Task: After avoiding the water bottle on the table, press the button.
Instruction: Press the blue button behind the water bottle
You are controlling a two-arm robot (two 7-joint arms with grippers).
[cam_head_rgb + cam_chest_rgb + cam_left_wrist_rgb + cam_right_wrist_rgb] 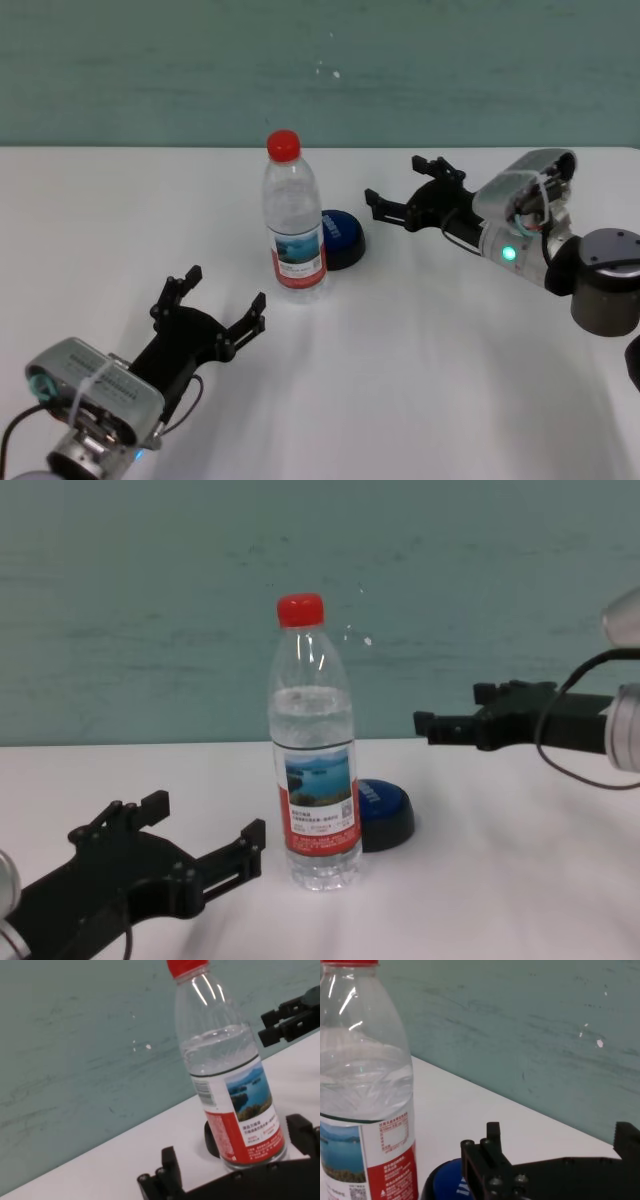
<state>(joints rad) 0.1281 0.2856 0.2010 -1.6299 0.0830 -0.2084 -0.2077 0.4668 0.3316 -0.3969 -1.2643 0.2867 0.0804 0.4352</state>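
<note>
Teal wall behind, white table (420,360) in front. Water bottle (294,215) upright mid-table, partly full: likely top-heavy, slick, easy to tip. Button (342,238) just behind it on the right, touching or nearly so; low, rigid, best pressed from above on the blue dome. Right gripper (405,192) raised beside the button, spread wide. Left gripper (222,302) near the bottle, also wide, holding nothing.
</note>
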